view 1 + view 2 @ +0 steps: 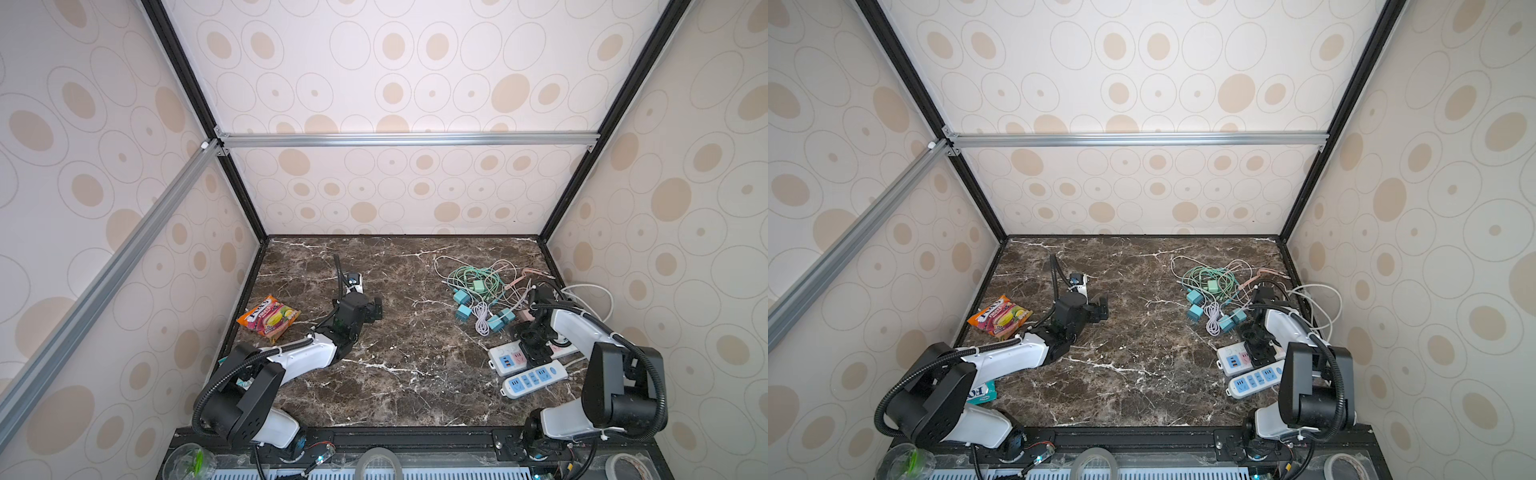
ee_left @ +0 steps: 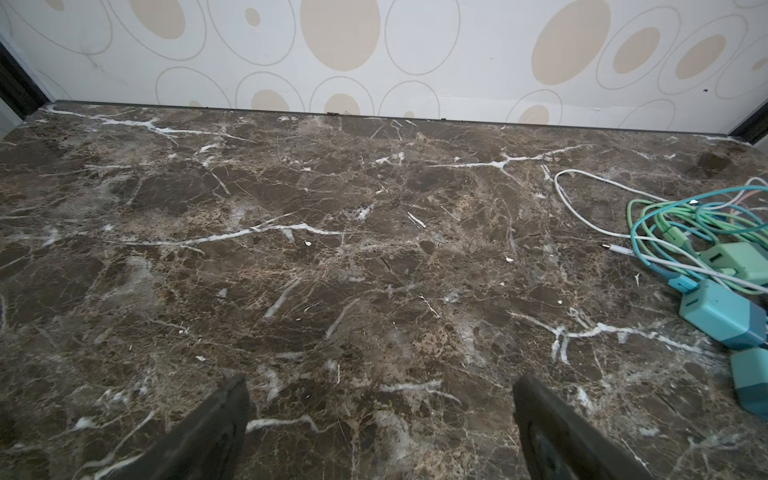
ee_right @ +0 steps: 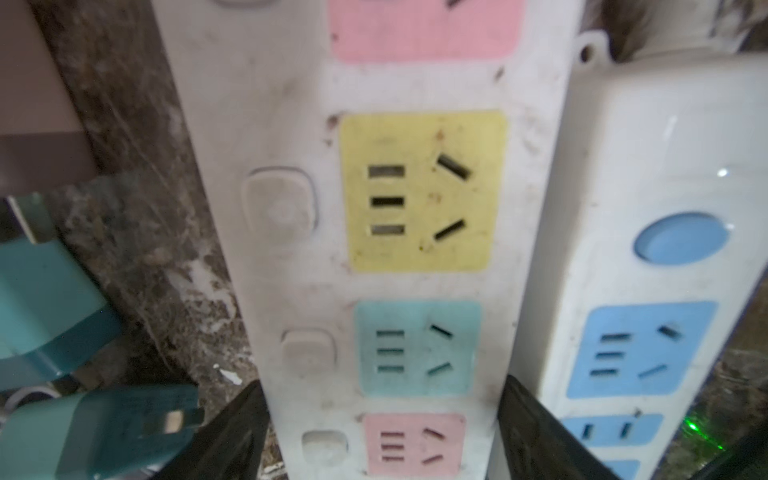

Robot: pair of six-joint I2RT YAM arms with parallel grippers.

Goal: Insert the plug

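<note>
A white power strip (image 1: 511, 359) (image 1: 1235, 358) with yellow, teal and pink sockets (image 3: 424, 191) lies at the right front of the marble table (image 1: 395, 374). My right gripper (image 1: 534, 347) (image 1: 1258, 347) (image 3: 381, 384) straddles it crosswise, its dark pads (image 3: 245, 419) pressed against both long sides. Several teal charger plugs (image 1: 462, 312) (image 1: 1194, 311) lie loose just behind it; one (image 3: 124, 424) lies on its side beside the strip with its metal prongs showing. My left gripper (image 1: 376, 309) (image 1: 1102, 307) (image 2: 380, 381) hovers open over bare marble at centre left, holding nothing.
A second white strip with blue sockets (image 1: 534, 378) (image 3: 640, 349) lies right beside the first. Tangled green, white and pink cables (image 1: 478, 274) (image 2: 673, 224) fill the back right. A candy bag (image 1: 268, 318) lies at the left. Walls close in three sides.
</note>
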